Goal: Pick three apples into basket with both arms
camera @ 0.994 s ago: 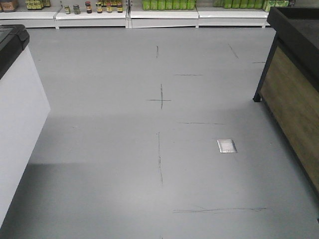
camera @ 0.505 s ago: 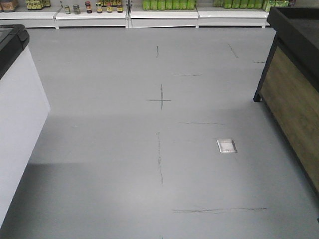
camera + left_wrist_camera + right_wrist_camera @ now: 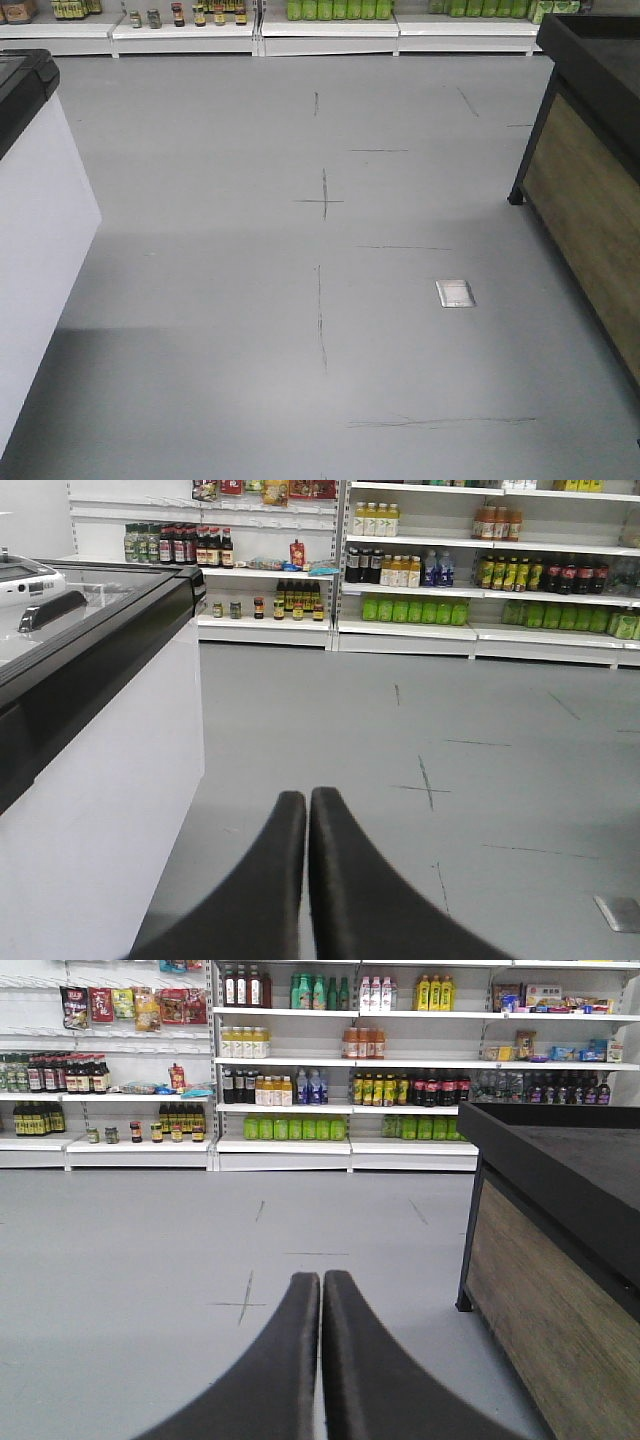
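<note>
Above the grey floor (image 3: 200, 300), the left tool (image 3: 307, 798) and the right tool (image 3: 321, 1280) are both closed on nothing, pointing toward the store shelves (image 3: 280, 1146).

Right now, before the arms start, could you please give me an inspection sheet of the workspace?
Surface: grey floor with thin dark marks.
Job's things: nothing seen.
Clutter: one metal plate set in the floor.
End effectors: left end effector shut, holding nothing; right end effector shut, holding nothing.
Cables: nothing seen.
Surroundings: freezer on the left, wooden stand on the right, stocked shelves ahead.
</note>
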Available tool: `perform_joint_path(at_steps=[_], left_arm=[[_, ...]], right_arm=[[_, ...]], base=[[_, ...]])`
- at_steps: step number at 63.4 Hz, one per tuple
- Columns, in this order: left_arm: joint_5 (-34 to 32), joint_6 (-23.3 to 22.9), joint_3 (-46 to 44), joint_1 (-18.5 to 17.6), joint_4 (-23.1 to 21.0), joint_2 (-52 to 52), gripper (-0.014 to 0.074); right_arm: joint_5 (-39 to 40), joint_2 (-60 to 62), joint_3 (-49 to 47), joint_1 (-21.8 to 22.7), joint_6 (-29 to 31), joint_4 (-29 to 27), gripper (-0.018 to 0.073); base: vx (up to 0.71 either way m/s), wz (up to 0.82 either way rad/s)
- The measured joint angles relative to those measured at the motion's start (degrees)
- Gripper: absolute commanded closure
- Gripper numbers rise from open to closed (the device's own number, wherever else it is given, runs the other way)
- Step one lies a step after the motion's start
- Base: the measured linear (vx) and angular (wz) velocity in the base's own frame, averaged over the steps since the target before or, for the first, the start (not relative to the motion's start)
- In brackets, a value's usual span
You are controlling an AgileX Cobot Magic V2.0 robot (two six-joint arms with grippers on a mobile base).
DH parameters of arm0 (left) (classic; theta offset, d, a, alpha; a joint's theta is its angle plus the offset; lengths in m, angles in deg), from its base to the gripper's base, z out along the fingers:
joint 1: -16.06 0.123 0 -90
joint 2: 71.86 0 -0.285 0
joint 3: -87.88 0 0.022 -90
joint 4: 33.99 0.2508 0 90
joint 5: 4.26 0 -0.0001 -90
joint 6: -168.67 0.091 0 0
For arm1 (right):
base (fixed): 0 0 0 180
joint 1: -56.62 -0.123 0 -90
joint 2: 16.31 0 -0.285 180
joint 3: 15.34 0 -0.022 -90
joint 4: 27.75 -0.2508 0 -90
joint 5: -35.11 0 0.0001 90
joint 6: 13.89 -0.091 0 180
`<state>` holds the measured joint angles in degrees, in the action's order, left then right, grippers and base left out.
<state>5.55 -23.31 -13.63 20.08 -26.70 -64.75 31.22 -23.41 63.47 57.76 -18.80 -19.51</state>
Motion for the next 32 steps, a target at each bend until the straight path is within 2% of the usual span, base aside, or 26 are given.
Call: perform_joint_path(at_steps=[32], left_arm=[[0.0,0.0,0.0,0.0,0.0,0.0,0.0603]], right_arm=[[-0.1,0.0,0.0,0.0,0.0,0.0,0.0564]], base=[[0.03,0.02]])
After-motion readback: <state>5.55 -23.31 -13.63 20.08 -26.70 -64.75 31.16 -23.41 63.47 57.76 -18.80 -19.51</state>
